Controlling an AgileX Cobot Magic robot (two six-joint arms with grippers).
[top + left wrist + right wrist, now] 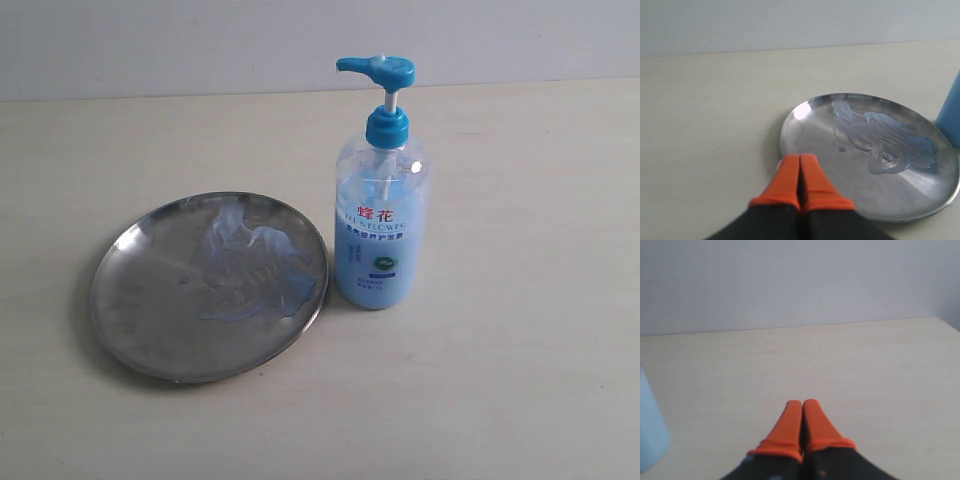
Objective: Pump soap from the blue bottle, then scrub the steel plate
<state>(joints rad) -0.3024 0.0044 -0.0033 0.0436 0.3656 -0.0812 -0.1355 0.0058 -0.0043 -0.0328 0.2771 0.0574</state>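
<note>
Left gripper (800, 161): orange fingers (787, 180) pressed together with nothing between them, tips at the near edge of the plate (812, 132); whether they touch it cannot be told. Right gripper (802, 404): likewise closed and empty, over bare table (880, 370), with a blurred pale blue shape at the side of its view, probably the bottle (647, 435). Exterior view: the plate lies flat on the table, the bottle upright just beside its right rim, pump head (378, 68) raised, spout pointing left. Soap (255, 275) lies in glossy, streaky smears across the plate's centre and right half. Neither gripper shows in this view.
</note>
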